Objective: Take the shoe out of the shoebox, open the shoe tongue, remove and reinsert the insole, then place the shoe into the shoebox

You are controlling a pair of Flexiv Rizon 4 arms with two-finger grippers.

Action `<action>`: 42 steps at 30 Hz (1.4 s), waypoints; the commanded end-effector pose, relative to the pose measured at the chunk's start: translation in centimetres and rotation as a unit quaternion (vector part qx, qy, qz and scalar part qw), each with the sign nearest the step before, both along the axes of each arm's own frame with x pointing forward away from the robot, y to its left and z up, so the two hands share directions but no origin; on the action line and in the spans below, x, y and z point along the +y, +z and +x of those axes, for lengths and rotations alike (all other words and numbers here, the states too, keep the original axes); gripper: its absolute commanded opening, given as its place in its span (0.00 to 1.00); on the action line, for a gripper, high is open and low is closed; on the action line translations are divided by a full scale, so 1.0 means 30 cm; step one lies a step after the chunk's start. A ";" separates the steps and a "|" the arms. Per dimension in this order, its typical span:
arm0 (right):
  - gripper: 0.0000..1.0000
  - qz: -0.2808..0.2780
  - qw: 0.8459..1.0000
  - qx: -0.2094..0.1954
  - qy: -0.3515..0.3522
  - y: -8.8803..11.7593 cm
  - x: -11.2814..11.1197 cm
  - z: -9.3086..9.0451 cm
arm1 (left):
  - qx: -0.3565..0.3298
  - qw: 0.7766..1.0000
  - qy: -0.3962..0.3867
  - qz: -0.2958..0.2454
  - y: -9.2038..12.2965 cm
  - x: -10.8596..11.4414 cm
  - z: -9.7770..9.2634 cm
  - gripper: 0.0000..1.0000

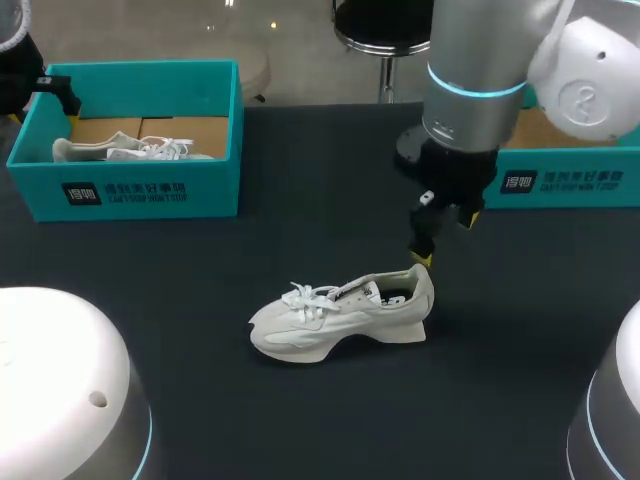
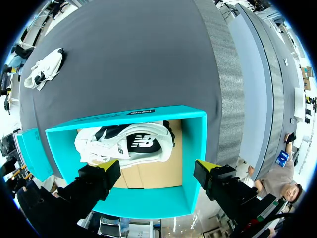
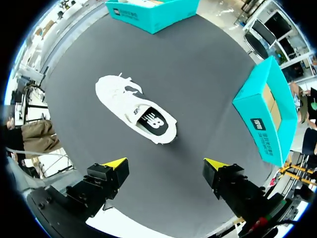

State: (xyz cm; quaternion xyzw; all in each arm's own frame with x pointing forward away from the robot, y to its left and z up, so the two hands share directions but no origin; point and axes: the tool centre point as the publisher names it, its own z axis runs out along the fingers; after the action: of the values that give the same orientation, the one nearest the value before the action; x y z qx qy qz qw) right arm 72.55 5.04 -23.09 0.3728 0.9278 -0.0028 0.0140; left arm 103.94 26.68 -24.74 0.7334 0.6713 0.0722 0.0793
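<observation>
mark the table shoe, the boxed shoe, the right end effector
table shoe (image 1: 340, 318), head view, its side
boxed shoe (image 2: 141, 143), left wrist view, dark insole
right end effector (image 3: 166, 163), right wrist view, between its tips

A shoe (image 1: 340, 318) stands on its sole near the middle of the counter (image 1: 300, 420), toe to the left, with the right end effector (image 3: 165, 162) just above and behind its heel. At the back left sits a shoebox (image 1: 130, 190) with a second shoe (image 1: 125, 150) inside and the left end effector (image 2: 157, 168) over it. Another box (image 1: 570, 180) sits at the back right.
</observation>
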 end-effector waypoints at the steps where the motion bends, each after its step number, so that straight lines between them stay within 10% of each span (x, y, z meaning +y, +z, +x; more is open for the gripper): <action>1: 1.00 0.078 0.965 -0.073 0.240 -0.007 -0.029 -0.019 | -0.001 1.000 0.000 0.001 0.000 0.000 -0.002 1.00; 12: 1.00 0.078 0.965 -0.073 0.240 -0.007 -0.029 -0.019 | -0.001 1.000 0.000 0.001 0.000 0.000 -0.002 1.00; 18: 1.00 0.065 0.937 -0.087 0.332 0.002 -0.089 -0.030 | -0.001 1.000 0.000 0.001 0.000 0.000 -0.002 1.00; 29: 1.00 0.167 0.928 -0.059 0.327 0.003 -0.203 -0.021 | -0.001 1.000 0.000 0.001 0.000 0.000 -0.002 1.00; 42: 1.00 0.241 0.915 -0.121 0.299 0.009 -0.232 -0.015 | -0.001 1.000 0.000 0.001 0.000 0.000 -0.002 1.00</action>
State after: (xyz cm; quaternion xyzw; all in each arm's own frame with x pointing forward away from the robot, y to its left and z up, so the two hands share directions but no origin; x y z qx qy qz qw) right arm 72.80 -1.39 -22.70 0.0682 0.9795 0.1883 0.0218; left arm 103.94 26.67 -24.74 0.7334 0.6713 0.0722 0.0793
